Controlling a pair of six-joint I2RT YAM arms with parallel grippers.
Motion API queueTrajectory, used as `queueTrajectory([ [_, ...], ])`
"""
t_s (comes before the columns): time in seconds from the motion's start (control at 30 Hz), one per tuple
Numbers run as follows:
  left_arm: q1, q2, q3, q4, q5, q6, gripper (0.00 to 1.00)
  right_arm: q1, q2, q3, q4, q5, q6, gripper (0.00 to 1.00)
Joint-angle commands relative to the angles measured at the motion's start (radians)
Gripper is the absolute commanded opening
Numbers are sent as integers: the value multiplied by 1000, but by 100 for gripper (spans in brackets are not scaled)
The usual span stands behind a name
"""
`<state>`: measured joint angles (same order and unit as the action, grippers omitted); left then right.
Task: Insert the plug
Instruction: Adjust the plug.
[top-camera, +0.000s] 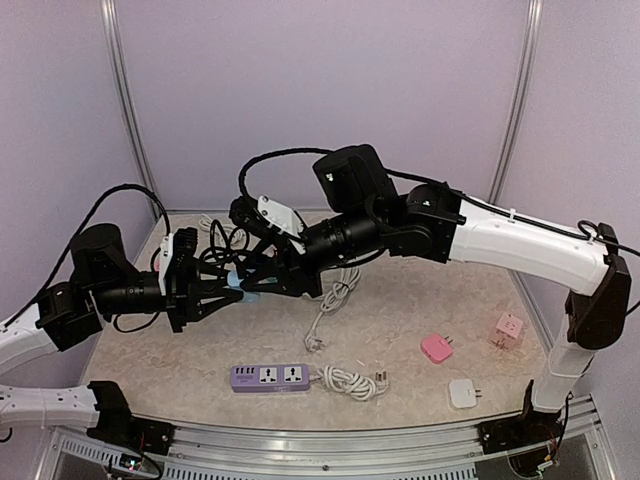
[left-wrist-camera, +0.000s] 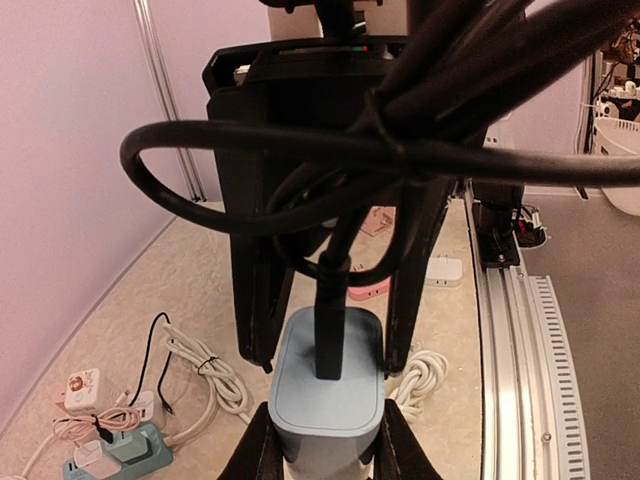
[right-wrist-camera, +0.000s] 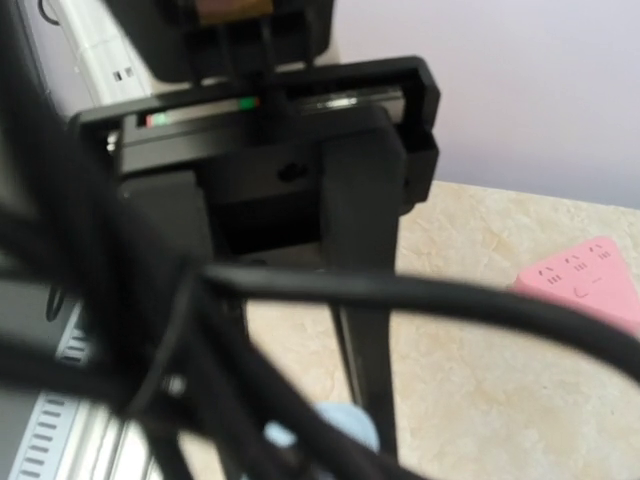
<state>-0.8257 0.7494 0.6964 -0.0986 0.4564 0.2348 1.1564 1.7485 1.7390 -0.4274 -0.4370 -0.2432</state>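
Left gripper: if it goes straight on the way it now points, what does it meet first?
The right gripper, facing it head-on: its fingers flank the far end of the blue adapter that the left gripper holds, so hardly any room seems left.

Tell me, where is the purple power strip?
In the top view, the purple power strip lies flat on the table by its near edge, left of centre, with a coiled white cord at its right end.
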Motion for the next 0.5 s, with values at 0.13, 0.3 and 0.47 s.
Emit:
queueTrajectory([
  [0.13, -13, 5, 35, 7, 2, 14, 0, 21, 60, 61, -77, 15, -21, 32],
  [0.3, -12, 5, 32, 3, -2, 6, 0, 20, 52, 57, -67, 26, -14, 3],
  [0.47, -10, -3, 14, -1, -8, -3, 0, 20, 29, 14, -39, 34, 1, 0],
])
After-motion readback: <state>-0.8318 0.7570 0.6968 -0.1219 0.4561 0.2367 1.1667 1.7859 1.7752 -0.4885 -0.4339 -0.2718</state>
